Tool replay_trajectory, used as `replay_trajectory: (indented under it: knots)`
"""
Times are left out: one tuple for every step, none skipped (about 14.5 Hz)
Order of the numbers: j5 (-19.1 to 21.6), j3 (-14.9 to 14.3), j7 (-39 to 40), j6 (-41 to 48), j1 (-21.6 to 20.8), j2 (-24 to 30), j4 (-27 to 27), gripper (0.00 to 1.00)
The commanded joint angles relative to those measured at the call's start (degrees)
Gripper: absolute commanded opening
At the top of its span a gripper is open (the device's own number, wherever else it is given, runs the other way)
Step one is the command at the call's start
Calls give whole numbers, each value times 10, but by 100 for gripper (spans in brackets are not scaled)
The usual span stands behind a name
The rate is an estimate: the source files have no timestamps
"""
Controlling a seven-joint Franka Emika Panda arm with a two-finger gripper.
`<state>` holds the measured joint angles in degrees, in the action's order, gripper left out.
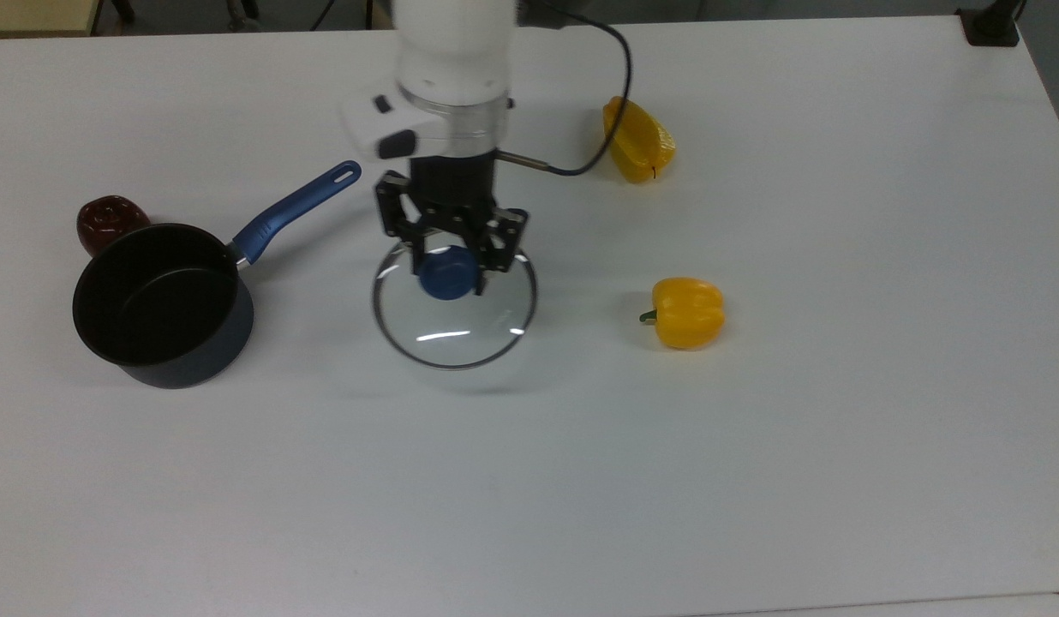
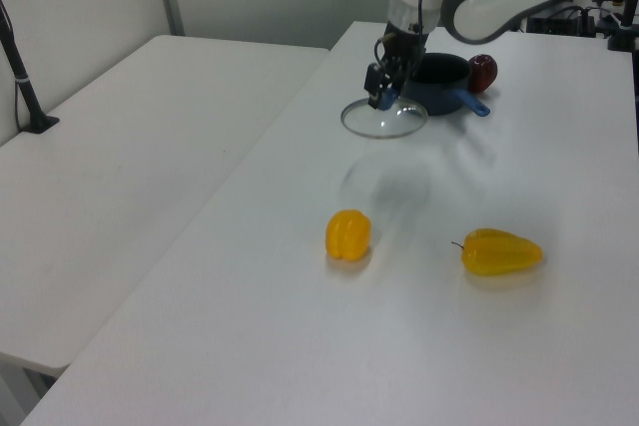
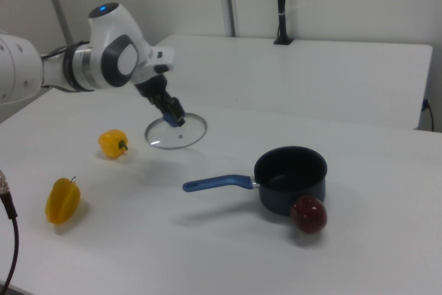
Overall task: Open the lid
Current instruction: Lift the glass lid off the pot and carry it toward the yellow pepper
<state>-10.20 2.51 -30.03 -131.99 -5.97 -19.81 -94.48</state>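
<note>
**A:** Start at the left of the top view. What sits there, and why is it bare?

**B:** A dark red round fruit (image 1: 110, 220) lies at the far left edge, touching the dark round saucepan with the blue handle (image 1: 163, 304). The pan stands open, its black inside showing, its handle pointing toward the upper middle of the frame. It is bare because its cover is off it and away to the right.

**A:** And the cover itself?

**B:** The round clear glass lid with the thin metal rim and blue knob (image 1: 454, 317) is in the middle of the top view, well apart from the pan. The black two-finger gripper (image 1: 450, 257) is clenched on the blue knob, one finger on each side. I judge the knob is gripped because it is the one raised part that narrow fingers can pinch.

**A:** Is it resting on the white table (image 1: 752, 471)?

**B:** Not yet, I think. In the left view a soft shadow lies on the table below and apart from the lid (image 2: 383, 119), and in the right view the lid (image 3: 176, 131) hangs tilted under the gripper (image 3: 173, 114). So it is carried in the air.

**A:** And further right?

**B:** A long yellow pepper (image 1: 637, 140) near the top and a squat yellow bell pepper (image 1: 686, 312) lower down, both clear of the lid. The lid's removal looks done; setting it down on bare table between pan and peppers seems what remains.
</note>
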Motion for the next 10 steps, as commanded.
replay_trajectory:
  knots:
    - [-14, -7, -29, -15, -28, -8, -20, 54]
    - [-14, -7, -29, -35, -32, -18, -22, 54]
    - [-14, -7, -29, -59, -32, -29, -26, 54]
    - [-14, -7, -29, -80, -31, -40, -26, 54]
    - [-14, -7, -28, -96, -30, -50, -26, 54]
    - [-14, -7, -28, -105, -29, -58, -26, 54]
    - [-18, -7, -28, -111, -30, -66, -26, 54]
    - [-26, -7, -28, -115, -30, -72, -26, 54]
    - [-37, -7, -28, -121, -30, -80, -26, 55]
    - [-41, -7, -28, -125, -30, -84, -25, 55]
